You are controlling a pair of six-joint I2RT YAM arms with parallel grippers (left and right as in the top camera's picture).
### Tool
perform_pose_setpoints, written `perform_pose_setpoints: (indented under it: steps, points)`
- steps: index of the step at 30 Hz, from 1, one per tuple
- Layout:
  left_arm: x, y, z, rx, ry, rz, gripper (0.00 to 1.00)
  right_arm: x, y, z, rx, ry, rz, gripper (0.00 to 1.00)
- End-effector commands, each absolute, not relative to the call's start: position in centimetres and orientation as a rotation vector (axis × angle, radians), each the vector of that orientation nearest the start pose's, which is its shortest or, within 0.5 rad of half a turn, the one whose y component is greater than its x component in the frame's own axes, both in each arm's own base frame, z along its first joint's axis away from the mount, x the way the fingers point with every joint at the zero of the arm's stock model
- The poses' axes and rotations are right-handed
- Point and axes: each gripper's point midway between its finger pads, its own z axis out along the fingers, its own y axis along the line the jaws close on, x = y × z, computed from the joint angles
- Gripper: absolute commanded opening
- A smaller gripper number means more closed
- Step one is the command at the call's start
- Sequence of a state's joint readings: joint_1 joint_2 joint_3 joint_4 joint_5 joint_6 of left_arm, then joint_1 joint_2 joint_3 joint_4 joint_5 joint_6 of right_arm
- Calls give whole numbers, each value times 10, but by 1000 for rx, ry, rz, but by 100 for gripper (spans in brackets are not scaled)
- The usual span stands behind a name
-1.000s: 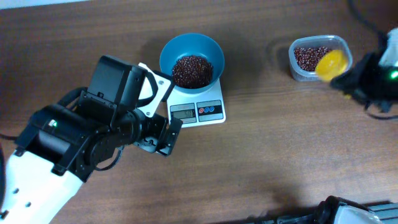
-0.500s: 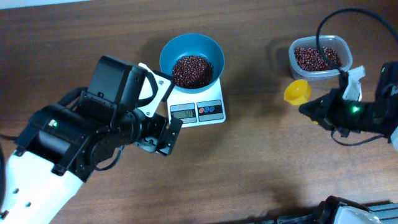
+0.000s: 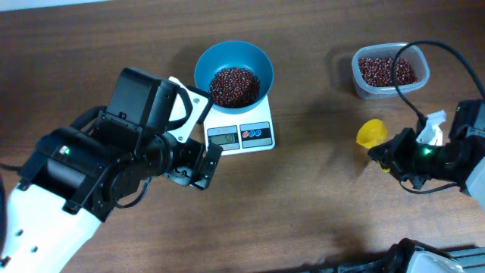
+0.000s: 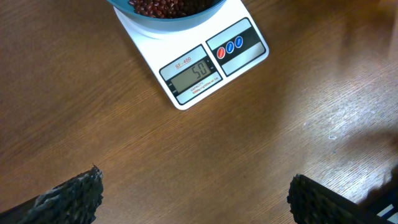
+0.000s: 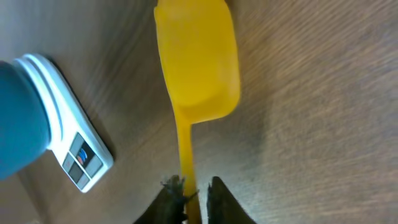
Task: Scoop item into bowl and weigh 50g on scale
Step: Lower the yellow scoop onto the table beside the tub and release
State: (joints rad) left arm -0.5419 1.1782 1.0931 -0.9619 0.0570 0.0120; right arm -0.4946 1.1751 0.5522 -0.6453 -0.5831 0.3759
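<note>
The teal-blue bowl (image 3: 203, 64) holds a heap of red-brown beans (image 3: 233, 85) and stands on the white scale (image 3: 241, 136). In the left wrist view the scale (image 4: 193, 74) reads 50, with the bowl (image 4: 155, 18) at the top edge. My left gripper (image 4: 196, 199) is open and empty over bare table in front of the scale; it also shows in the overhead view (image 3: 198, 168). My right gripper (image 5: 194, 186) is opening to let go of the handle of an empty yellow scoop (image 5: 198, 56), low over the table at the right (image 3: 371, 133).
A clear plastic tub (image 3: 390, 70) with more beans stands at the back right. The scale (image 5: 74, 149) and bowl (image 5: 18, 118) lie to the left in the right wrist view. A black cable loops over the tub. The rest is brown wooden tabletop.
My right gripper has carried the yellow scoop from over the clear tub toward me and down near the table. The left arm, bowl and scale have not moved.
</note>
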Motion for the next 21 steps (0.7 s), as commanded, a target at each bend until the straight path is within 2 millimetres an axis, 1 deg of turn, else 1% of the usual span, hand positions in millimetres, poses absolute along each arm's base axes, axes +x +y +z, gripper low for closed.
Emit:
perform_pose_setpoints:
  steps: [1,4,5,6,9,11,13,15,16,18,19,21]
  points:
    - [245,-162,190,764,2509,-274,99,239,-11,63,894,2486,866,31]
    - [245,-162,190,764,2509,-274,99,227,-4,59,941,2527,895,64]
    - [245,-162,190,764,2509,-274,99,226,-3,59,949,2533,901,79]
    - [245,-162,190,764,2509,-274,99,224,-2,58,954,2538,903,99]
    - [245,-162,190,764,2509,-274,99,222,-4,56,970,2549,883,99]
    - [245,-162,190,764,2509,-274,99,225,-6,57,957,2538,875,99]
    - [245,-162,190,764,2509,-274,99,225,-12,55,967,2549,822,99]
    - [245,-162,190,764,2509,-274,99,220,-32,45,1032,2584,639,99]
    - [245,-162,190,764,2509,-274,99,216,-50,39,1130,2577,487,99]
    - [245,-162,190,764,2509,-274,99,216,-62,37,1132,2572,391,99]
    - [245,-162,190,764,2509,-274,99,216,-60,36,1078,2598,379,99]
    - [245,-162,190,764,2509,-274,99,211,-48,35,995,2663,396,99]
